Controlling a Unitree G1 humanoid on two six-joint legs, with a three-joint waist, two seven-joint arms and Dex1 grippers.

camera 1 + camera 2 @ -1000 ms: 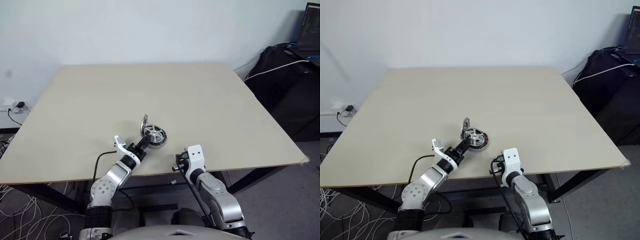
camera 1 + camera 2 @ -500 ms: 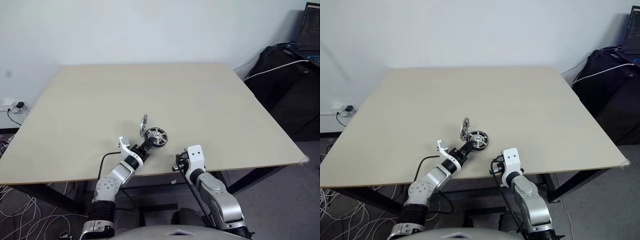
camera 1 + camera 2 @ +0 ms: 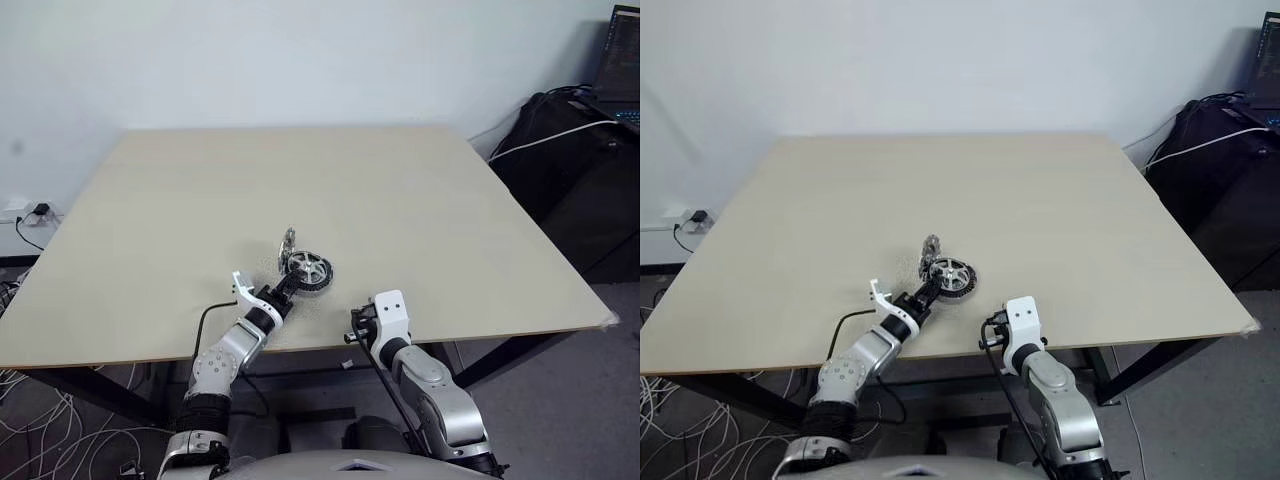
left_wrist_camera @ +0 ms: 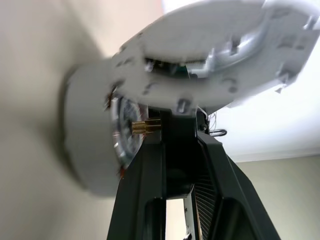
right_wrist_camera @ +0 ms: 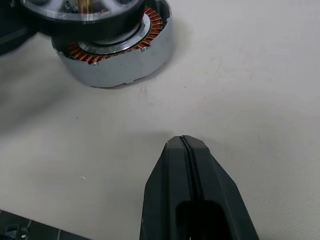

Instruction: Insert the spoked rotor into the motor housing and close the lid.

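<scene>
The silver motor housing (image 5: 125, 65), ringed with copper windings, sits on the table near the front edge. Its grey lid (image 3: 288, 243) stands up, hinged open on the housing's far-left side. The dark spoked rotor (image 3: 309, 268) is over the housing's mouth, slightly tilted, and my left gripper (image 3: 287, 283) is shut on it, reaching in from the front left. In the left wrist view the black fingers (image 4: 150, 175) run up to the rotor's brass shaft (image 4: 146, 126) beneath the lid (image 4: 215, 60). My right gripper (image 5: 184, 145) is shut and empty, just in front and to the right of the housing.
The beige table (image 3: 400, 200) stretches wide and bare behind the housing. Its front edge (image 3: 480, 338) runs close to both hands. Dark bags and a laptop (image 3: 600, 110) stand off the table at the far right.
My left hand has moved slightly down with the rotor, which now sits lower over the housing. The right arm has stayed still.
</scene>
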